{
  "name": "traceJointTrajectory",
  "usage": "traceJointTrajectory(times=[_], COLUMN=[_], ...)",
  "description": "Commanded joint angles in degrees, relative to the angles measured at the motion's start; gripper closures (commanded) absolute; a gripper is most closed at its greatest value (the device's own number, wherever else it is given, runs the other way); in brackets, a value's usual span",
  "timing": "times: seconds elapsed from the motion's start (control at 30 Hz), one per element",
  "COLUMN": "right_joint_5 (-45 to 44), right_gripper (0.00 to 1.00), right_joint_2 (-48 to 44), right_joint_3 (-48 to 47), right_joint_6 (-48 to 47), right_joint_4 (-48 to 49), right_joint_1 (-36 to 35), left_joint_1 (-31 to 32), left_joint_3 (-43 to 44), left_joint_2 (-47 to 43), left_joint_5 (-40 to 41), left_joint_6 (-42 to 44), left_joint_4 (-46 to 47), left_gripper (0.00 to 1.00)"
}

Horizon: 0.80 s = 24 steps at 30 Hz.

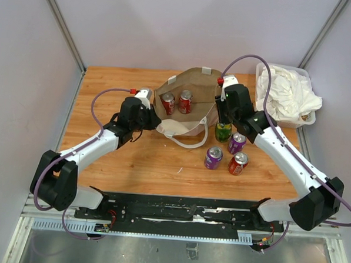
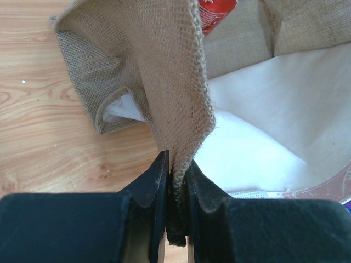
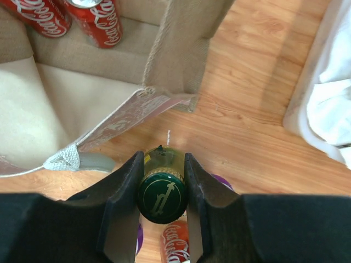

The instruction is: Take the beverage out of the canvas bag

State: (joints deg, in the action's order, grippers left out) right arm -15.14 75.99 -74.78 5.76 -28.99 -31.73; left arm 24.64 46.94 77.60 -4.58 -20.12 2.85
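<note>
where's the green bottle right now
Top view, right of centre: the green bottle is in the right gripper, outside the canvas bag, beside a purple can.

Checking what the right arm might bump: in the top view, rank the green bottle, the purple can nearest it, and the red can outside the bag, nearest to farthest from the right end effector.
1. Green bottle: gripped at its neck by the right end effector.
2. Purple can: just right of the bottle.
3. Red can: farther front, toward the arm bases.
</note>
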Motion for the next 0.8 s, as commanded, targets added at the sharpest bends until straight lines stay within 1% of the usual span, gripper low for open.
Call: traceJointTrajectory(times=[0.0,0.17,0.4,0.6,0.67,0.7,0.73,0.77], right_joint_5=[2.33,3.79,4.24,3.60,3.13,2.91,2.58,2.47], right_gripper=[0.99,0.99,0.99,0.99,0.99,0.97,0.94,0.83], right_joint_2=[-2.37,-3.53,-3.19,-4.09,-4.28,-4.53,-4.77,-5.10], right_joint_3=[4.25,10.86,16.87,21.70,23.16,23.76,24.33,24.78], right_joint_6=[0.24,-0.49,-1.60,0.76,1.44,1.78,2.04,2.20], right_joint_4=[13.00,20.09,28.74,33.91,33.83,33.19,32.66,32.08], right_joint_1=[0.71,0.79,1.11,1.75,1.75,1.75,1.75,1.75], left_joint_1=[-0.56,-0.56,-0.51,-0.56,-0.53,-0.51,-0.54,-0.54], left_joint_3=[-1.50,-1.50,-1.67,-1.89,-1.86,-1.93,-1.91,-1.98], left_joint_2=[-0.42,0.57,1.06,1.17,1.46,1.53,1.70,1.75], left_joint_5=[0.18,-0.77,-0.94,-1.03,-1.16,-1.27,-1.33,-1.48], left_joint_6=[-0.84,-1.52,-1.72,-1.60,-1.60,-1.66,-1.65,-1.70], left_joint_4=[-1.86,-1.30,-1.12,-1.18,-1.07,-1.09,-1.09,-1.00], left_gripper=[0.85,0.85,0.85,0.85,0.85,0.85,0.85,0.85])
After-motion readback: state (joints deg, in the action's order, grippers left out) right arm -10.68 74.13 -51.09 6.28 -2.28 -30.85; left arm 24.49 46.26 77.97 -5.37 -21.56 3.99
